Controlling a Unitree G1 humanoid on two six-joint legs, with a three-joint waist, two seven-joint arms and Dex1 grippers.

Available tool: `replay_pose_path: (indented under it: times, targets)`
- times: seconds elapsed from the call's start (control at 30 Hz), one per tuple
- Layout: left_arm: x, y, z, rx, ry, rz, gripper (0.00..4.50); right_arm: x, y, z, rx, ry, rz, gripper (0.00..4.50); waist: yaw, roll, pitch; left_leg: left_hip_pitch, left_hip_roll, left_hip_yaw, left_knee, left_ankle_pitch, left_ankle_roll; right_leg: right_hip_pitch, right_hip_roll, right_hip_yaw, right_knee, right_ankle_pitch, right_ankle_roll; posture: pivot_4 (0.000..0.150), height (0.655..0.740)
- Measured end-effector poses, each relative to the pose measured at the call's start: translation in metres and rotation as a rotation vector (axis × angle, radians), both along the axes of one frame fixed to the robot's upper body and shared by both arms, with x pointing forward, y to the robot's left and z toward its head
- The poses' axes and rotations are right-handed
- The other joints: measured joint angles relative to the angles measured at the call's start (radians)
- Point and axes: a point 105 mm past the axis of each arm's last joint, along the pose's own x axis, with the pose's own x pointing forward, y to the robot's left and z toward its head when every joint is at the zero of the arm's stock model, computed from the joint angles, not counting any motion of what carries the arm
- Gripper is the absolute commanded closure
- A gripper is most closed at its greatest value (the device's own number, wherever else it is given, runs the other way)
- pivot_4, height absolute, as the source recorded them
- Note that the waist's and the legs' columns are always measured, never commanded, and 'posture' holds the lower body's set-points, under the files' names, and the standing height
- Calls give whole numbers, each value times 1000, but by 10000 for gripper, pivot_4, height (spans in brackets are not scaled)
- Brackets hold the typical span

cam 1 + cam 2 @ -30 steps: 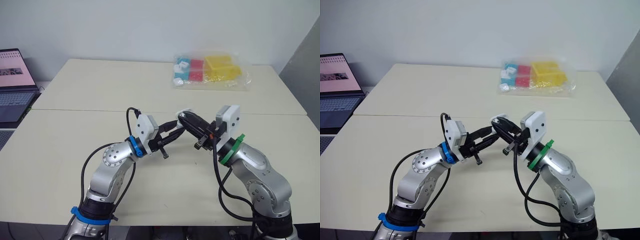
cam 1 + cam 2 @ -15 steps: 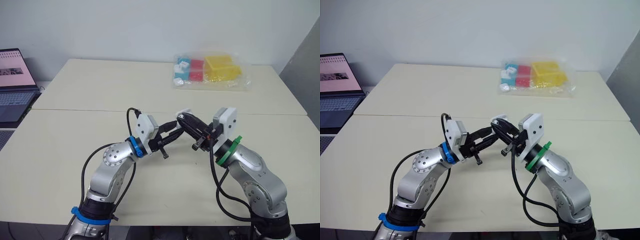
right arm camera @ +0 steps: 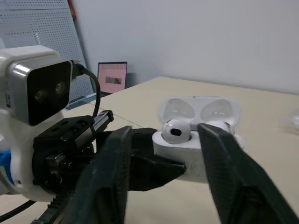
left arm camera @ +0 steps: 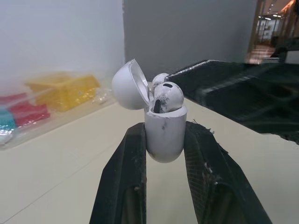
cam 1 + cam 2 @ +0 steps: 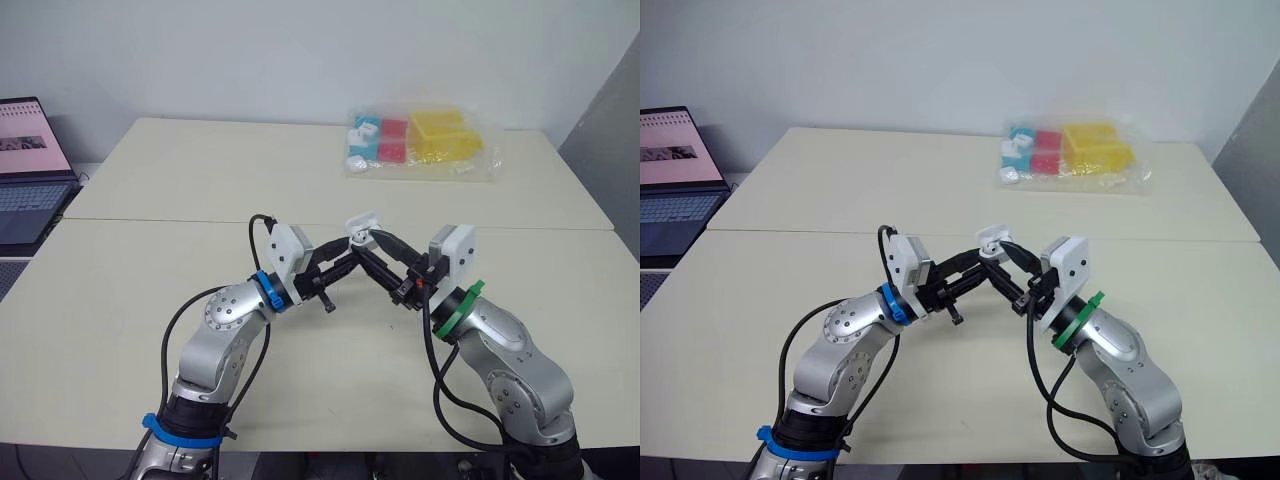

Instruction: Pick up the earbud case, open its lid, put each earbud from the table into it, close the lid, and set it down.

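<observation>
1. Our left hand (image 4: 166,128) pinches the earbud case (image 4: 164,140) by its two flat sides. It holds the case clear above the bench (image 5: 200,180), about midway between the two arms.
2. The case stands upright along the left fingers with its mouth up. The lid (image 4: 128,86) is swung open and tilted back on its hinge.
3. One earbud (image 4: 168,95) sits in the mouth with its head proud of the rim, and a second white earbud (image 4: 160,78) shows just behind it. We cannot tell whether either is fully seated.
4. Our right hand (image 3: 166,133) comes in from the opposite side with its fingers spread and the case between them. We see no clear contact with case or bud.
5. The relation that matters is this: seen from the right hand, the lid rises on the far side of the case. The open mouth and the buds therefore lie on its near side.
6. We judge the right hand to be the free one, and it is already at the case. Any last press on a bud and the closing of the lid would fall to it, bringing the lid over towards itself while the left hand grips.
</observation>
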Motion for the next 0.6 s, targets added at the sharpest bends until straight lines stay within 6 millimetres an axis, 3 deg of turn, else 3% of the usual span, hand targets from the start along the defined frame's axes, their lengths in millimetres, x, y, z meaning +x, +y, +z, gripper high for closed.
replay_pose_path:
  times: [0.1,0.37,0.5,0.6]
  targets:
    - [1,0,1,-1,-1,5,37291,-4,3,1,-9,-11,22,2821,0,0,0,0,0,0,0,0,0,0,0,0,0,0,0,1500,7400]
    - [-1,-1,1,1,-4,-12,37291,-11,-13,13,-82,-50,3,2713,0,0,0,0,0,0,0,0,0,0,0,0,0,0,0,1500,7400]
    - [-1,0,1,9,-7,-15,37291,-19,-25,32,-143,-108,12,2713,0,0,0,0,0,0,0,0,0,0,0,0,0,0,0,1500,7400]
    - [-5,-2,0,22,-19,-45,37291,-14,-33,44,-202,-103,20,2713,0,0,0,1,0,0,0,0,0,1,0,0,0,0,0,1500,7400]
